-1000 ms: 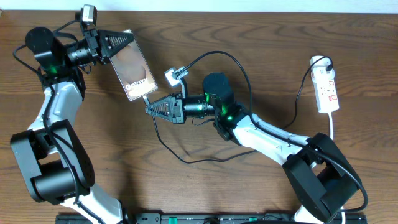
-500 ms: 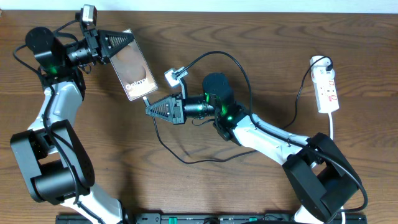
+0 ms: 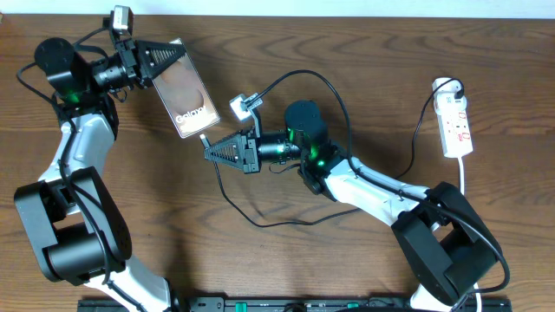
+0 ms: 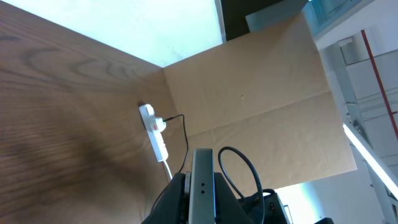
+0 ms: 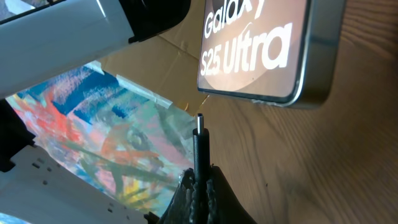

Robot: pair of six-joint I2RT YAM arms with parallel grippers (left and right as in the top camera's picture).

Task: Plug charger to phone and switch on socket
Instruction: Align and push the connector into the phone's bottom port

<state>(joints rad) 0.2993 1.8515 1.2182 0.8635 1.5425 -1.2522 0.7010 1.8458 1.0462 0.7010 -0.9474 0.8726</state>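
Note:
The phone (image 3: 184, 95) is a dark slab with a brownish face and white lettering, lifted off the table. My left gripper (image 3: 173, 52) is shut on its far end. In the left wrist view the phone's grey edge (image 4: 201, 180) stands between the fingers. My right gripper (image 3: 208, 152) is shut on the charger plug (image 5: 199, 152), just below the phone's lower end. In the right wrist view the plug tip (image 5: 199, 119) points up at the phone's bottom edge (image 5: 261, 93), a short gap away. The charger cable (image 3: 325, 82) loops to the white socket (image 3: 457, 121) at the far right.
More slack charger cable (image 3: 260, 221) lies on the wooden table in front of the right arm. The socket (image 4: 155, 134) also shows in the left wrist view against a brown cardboard wall (image 4: 261, 87). A black rail (image 3: 286, 304) runs along the table's near edge.
The phone's lower end has shifted very slightly up and left in the left gripper's hold. The right gripper with the plug has barely moved.

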